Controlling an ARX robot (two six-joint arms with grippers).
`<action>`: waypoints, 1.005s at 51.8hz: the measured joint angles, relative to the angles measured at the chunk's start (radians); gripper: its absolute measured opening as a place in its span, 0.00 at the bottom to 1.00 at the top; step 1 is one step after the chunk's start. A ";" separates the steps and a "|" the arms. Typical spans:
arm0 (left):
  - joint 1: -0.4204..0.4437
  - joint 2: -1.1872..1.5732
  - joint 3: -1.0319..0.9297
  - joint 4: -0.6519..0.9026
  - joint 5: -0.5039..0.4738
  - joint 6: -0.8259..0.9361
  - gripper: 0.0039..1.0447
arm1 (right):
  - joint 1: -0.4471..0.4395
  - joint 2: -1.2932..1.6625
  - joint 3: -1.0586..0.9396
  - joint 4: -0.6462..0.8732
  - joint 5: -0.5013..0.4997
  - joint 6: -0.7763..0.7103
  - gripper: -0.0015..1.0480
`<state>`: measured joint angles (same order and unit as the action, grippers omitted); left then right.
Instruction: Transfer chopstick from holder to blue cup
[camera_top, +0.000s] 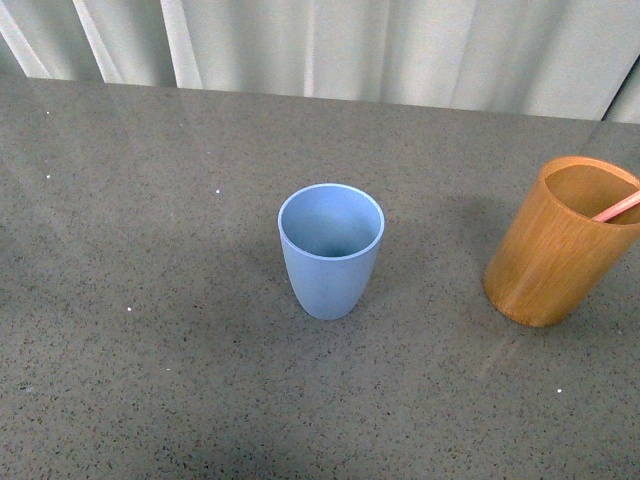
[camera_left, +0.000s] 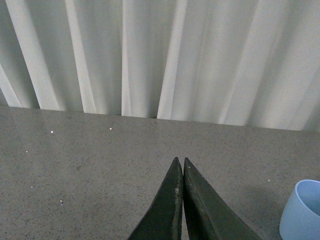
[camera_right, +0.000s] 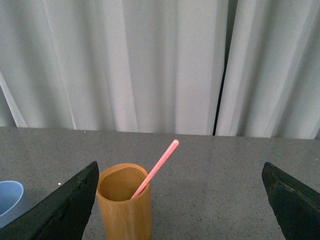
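The chopstick (camera_right: 156, 169) is leaning in the holder (camera_right: 124, 210), right of the blue cup (camera_top: 330, 265). Judged light, stiff, slippery: grasp its exposed upper shaft. The right hand (camera_right: 180, 169) is hanging released; the left hand (camera_left: 180, 162) is clenched, empty.

Soft, even light; sharp focus.

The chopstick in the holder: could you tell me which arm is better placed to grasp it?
Probably right: the right end effector is open, facing the holder and chopstick; the left end effector is shut, nearer the blue cup.
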<state>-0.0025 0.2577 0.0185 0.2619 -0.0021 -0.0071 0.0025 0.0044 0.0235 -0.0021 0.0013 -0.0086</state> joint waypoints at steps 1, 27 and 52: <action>0.000 -0.006 0.000 -0.006 0.000 0.000 0.03 | 0.000 0.000 0.000 0.000 0.000 0.000 0.90; 0.000 -0.238 0.000 -0.256 0.002 0.001 0.03 | 0.000 0.000 0.000 0.000 0.000 0.000 0.90; 0.000 -0.254 0.000 -0.261 0.002 0.000 0.17 | 0.000 0.000 0.000 0.000 0.000 0.000 0.90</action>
<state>-0.0025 0.0040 0.0185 0.0006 -0.0006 -0.0071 0.0025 0.0044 0.0235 -0.0021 0.0013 -0.0086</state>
